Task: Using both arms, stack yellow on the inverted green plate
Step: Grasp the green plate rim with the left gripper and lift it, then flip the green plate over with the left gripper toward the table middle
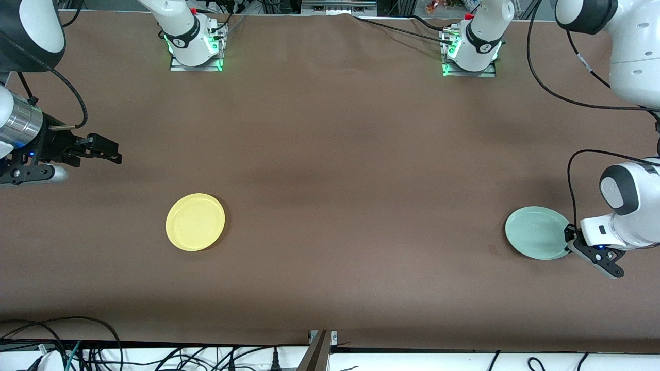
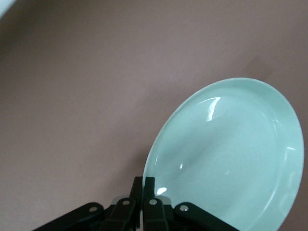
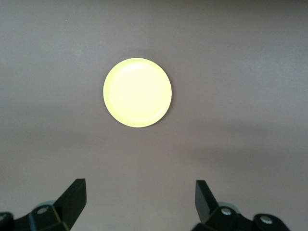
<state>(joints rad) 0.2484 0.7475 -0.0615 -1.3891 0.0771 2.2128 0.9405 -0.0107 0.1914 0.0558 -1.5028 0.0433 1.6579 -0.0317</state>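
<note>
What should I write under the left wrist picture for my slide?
Left gripper shut on the rim of the green plate, tilting it above the brown table.

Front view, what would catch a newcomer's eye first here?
The bright yellow plate lies alone on the brown table toward the right arm's end, with the right gripper open in the air and apart from it. At the left arm's end, the left gripper is shut on the rim of the green plate, rim side up.
</note>
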